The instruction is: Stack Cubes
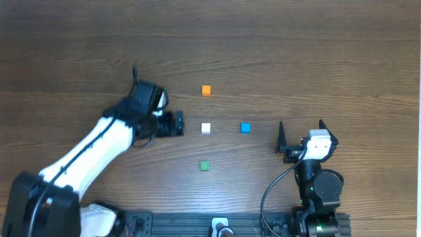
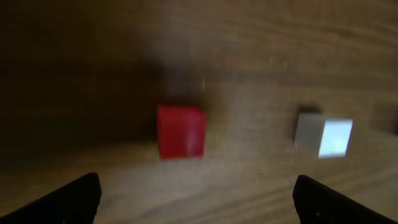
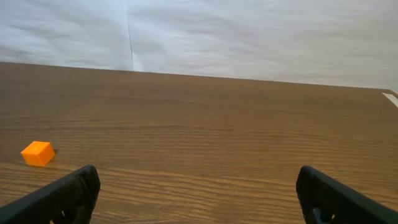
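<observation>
On the brown wooden table the small white cube sits in the middle of a cross: the small orange cube beyond it, the small green cube nearer the arm bases, the small blue cube to its right. The small red cube lies to its left (apart, under the left gripper).

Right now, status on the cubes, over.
Left gripper open, small red cube ahead. Right gripper open, clear of cubes. Small white cube beside it, apart. Nothing stacked.
</observation>
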Available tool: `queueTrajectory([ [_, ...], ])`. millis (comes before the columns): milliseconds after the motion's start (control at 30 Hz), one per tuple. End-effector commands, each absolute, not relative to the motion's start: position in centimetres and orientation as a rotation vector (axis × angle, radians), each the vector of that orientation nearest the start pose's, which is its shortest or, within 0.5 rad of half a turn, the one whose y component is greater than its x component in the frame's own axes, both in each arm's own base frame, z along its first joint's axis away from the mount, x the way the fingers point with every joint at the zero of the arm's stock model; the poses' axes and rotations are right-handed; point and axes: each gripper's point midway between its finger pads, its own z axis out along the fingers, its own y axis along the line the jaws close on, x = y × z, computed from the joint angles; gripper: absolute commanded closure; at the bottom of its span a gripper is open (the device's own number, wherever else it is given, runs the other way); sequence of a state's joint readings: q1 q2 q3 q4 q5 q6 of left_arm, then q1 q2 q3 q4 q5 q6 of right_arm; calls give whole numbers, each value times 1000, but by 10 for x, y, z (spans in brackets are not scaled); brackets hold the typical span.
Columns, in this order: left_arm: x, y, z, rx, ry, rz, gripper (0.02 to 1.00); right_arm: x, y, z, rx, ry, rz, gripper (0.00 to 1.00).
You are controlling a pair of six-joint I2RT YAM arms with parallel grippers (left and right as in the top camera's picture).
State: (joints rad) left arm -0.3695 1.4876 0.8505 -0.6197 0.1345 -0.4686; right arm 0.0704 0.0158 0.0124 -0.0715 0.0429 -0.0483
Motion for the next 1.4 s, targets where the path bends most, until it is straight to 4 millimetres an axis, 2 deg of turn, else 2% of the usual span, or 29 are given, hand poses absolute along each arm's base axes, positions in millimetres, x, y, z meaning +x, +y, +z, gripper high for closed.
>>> queueTrajectory([
  [33,304,-133,50,-134,2887,-277,20,246,10,157,-60,1641,-7,7],
  [167,309,-133,39,-138,2945,-230,20,246,10,157,-60,1641,-7,7],
  [333,299,-130,20,-101,3020,-184,23,246,10,157,-60,1641,-7,9],
  [667,288,-134,9,31,3062,-91,27,246,10,157,-60,1641,-7,7],
  [967,290,-130,8,54,3043,-18,141,246,10,157,-60,1641,-7,7],
  [1400,288,-128,2,53,3059,3,358,246,10,157,-60,1641,-7,9],
])
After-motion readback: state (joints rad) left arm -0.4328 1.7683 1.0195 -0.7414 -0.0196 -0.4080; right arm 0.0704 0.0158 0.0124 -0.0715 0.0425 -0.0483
